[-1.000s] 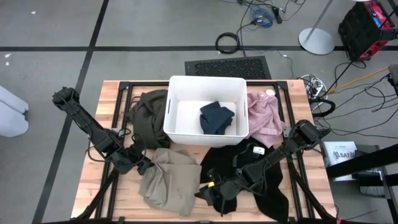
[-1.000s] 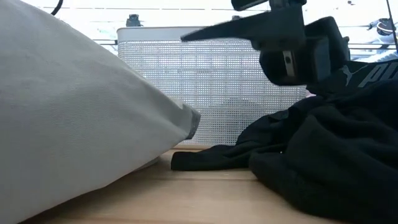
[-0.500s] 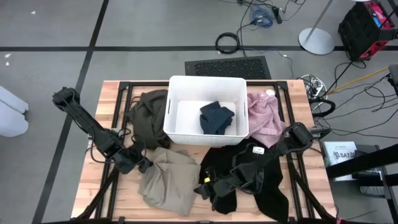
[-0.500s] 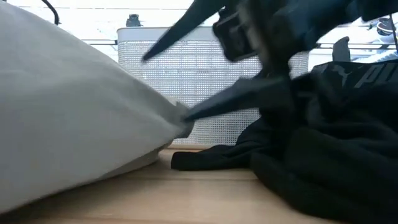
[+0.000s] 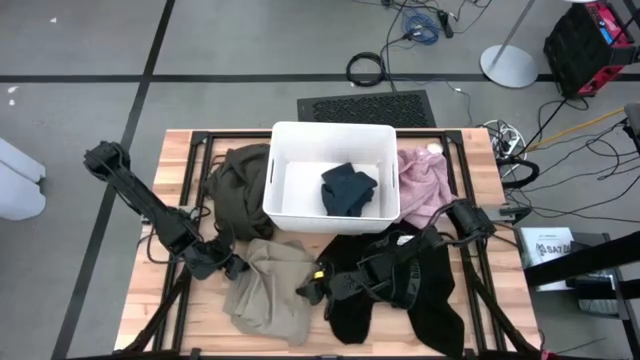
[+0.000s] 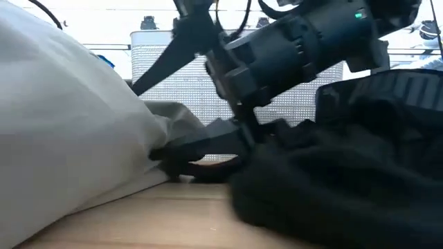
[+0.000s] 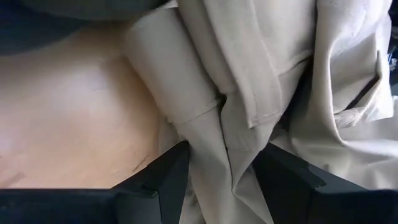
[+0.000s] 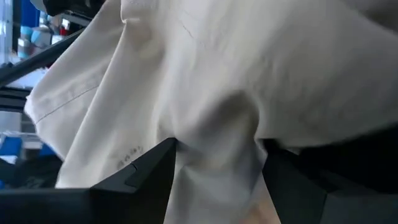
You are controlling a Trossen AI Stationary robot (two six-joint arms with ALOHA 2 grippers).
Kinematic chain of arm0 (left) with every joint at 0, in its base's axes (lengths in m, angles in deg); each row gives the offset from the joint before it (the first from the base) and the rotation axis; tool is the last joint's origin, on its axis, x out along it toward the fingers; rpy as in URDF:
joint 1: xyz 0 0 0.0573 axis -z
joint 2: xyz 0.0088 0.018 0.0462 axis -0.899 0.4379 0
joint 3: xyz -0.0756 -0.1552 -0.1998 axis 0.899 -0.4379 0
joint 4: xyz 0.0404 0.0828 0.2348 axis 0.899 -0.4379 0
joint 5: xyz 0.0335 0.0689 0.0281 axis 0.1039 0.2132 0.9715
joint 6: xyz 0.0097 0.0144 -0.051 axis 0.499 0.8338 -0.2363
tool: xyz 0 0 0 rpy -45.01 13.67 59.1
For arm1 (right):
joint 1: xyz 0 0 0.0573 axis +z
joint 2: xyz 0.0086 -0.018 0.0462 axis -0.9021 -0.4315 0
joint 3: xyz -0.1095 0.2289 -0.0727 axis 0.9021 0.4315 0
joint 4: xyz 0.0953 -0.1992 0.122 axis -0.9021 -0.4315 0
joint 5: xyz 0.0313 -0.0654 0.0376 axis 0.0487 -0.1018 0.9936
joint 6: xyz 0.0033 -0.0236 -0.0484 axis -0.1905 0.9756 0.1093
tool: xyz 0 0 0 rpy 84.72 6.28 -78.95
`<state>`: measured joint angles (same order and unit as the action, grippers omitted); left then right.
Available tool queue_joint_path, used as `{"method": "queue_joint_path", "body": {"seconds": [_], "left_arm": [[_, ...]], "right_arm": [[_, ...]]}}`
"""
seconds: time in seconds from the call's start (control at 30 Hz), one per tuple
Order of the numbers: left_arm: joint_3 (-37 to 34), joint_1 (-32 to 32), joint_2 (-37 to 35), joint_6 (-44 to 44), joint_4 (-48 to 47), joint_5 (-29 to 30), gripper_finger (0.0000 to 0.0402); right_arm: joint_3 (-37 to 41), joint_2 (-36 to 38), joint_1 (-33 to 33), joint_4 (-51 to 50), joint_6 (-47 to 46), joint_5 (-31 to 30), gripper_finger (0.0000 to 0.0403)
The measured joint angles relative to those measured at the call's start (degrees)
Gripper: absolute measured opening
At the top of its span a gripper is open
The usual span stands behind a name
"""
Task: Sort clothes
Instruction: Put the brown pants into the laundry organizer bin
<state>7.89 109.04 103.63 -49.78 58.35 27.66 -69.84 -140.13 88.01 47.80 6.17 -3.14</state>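
Swung across the black garment (image 5: 400, 290) since a second ago: right claw (image 5: 312, 288), now at the beige-khaki garment (image 5: 268, 295), fingers spread around a fold. Opposite edge straddled by left claw (image 5: 232, 268), spread too. Probably a two-armed lift ahead toward the white bin (image 5: 290, 200) on the bench (image 5: 160, 310).

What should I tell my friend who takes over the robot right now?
Left claw: open around a fold at the beige garment's left edge.
Right claw: open, with beige cloth between its fingers at the right edge.
Done: dark teal garment in the white bin.
Left: beige, black, olive and pink garments, all on the table.
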Motion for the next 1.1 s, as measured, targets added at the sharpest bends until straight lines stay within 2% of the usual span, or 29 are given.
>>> {"method": "queue_joint_path", "body": {"seconds": [0.17, 0.27, 0.37, 0.47, 0.57, 0.67, 0.87, 1.1], "left_arm": [[0.0, 0.0, 4.5, 6.0, 11.4, 0.2, 0.0181], [0.0, 0.0, 6.3, 9.5, 18.5, 1.6, 0.0151], [0.0, 0.0, 6.8, 12.1, 23.0, 3.6, 0.0096], [0.0, 0.0, 6.7, 14.4, 27.4, 4.6, 0.0028], [0.0, 0.0, 6.6, 16.7, 32.4, 4.7, 0.0015], [0.0, 0.0, 6.6, 19.7, 38.6, 4.6, 0.0015], [0.2, 0.0, 6.5, 26.2, 49.5, 4.6, 0.0006], [4.9, 0.0, 6.4, 33.4, 50.2, 4.6, 0.0005]], "right_arm": [[-5.6, -1.1, -1.3, -5.2, 8.2, 0.0, 0.0217], [-9.2, -1.1, -1.5, -9.9, 10.7, -0.1, 0.0199], [-11.5, -1.4, -1.5, -12.8, 12.4, -0.2, 0.0154], [-12.6, -1.4, -1.5, -12.1, 14.0, -0.1, 0.0084], [-13.7, -1.4, -1.4, -11.6, 15.5, 0.5, 0.0017], [-15.4, -1.4, -1.2, -9.6, 16.9, 2.0, 0.0013], [-21.0, -1.3, -0.6, -8.2, 25.2, 2.8, 0.0004], [-30.9, 1.5, 0.3, -20.7, 37.4, 2.3, 0.0002]]}}
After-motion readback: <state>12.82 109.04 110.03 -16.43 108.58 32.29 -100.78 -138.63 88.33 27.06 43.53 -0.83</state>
